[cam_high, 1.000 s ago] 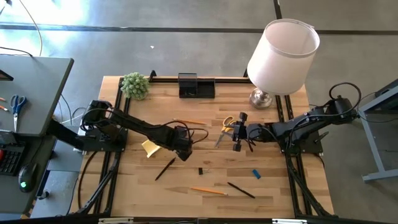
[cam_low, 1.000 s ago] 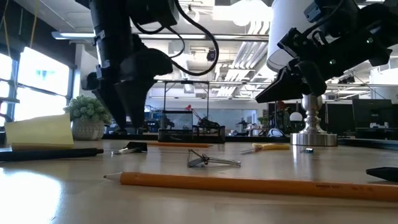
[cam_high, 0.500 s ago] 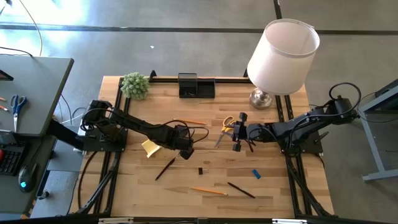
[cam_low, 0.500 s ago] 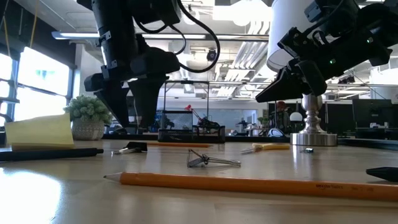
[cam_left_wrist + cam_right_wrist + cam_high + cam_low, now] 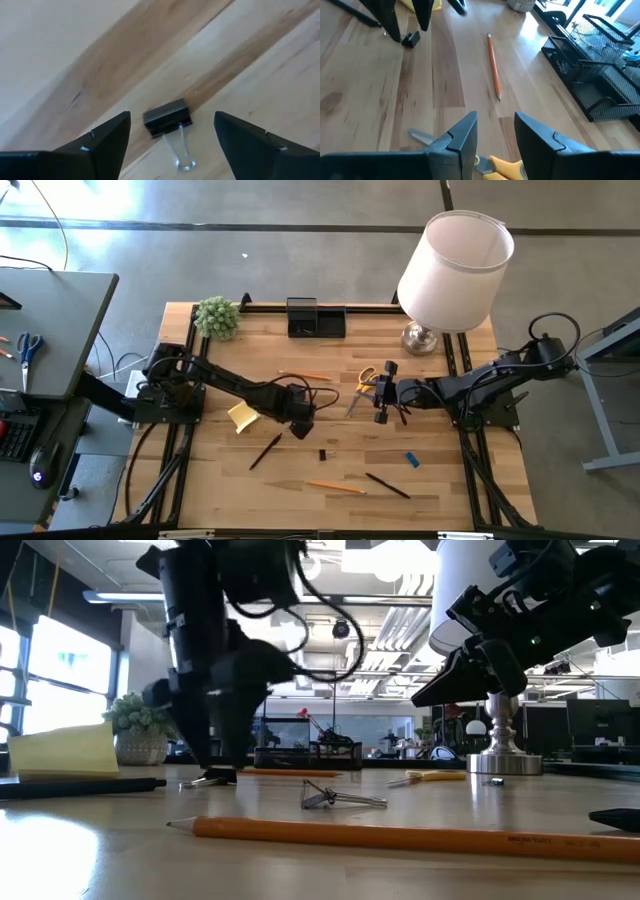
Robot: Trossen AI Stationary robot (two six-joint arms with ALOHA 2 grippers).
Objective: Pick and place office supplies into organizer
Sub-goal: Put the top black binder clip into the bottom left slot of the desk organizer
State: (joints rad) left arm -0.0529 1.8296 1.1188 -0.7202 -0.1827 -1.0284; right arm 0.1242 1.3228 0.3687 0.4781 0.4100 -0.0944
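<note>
My left gripper (image 5: 300, 425) points down at mid-table and is open. Its two fingers stand on either side of a small black binder clip (image 5: 168, 118) without touching it; the clip lies flat on the wood (image 5: 212, 778). My right gripper (image 5: 381, 402) hovers at the centre right, open by a narrow gap, just over the yellow-handled scissors (image 5: 362, 385). The black organizer (image 5: 315, 318) stands at the far edge. Around lie a yellow sticky pad (image 5: 241, 417), two orange pencils (image 5: 305, 376) (image 5: 335, 487), two black pens (image 5: 265, 451) (image 5: 387, 485), a blue block (image 5: 412, 459) and a second clip (image 5: 323, 454).
A white-shaded lamp (image 5: 455, 265) stands at the far right corner and a small green plant (image 5: 217, 317) at the far left corner. Black rails run along the table's left and right sides beside the arm bases.
My left gripper has sunk toward the table, and its fingertips have come down around the black clip. The clip and the other items have stayed where they were.
</note>
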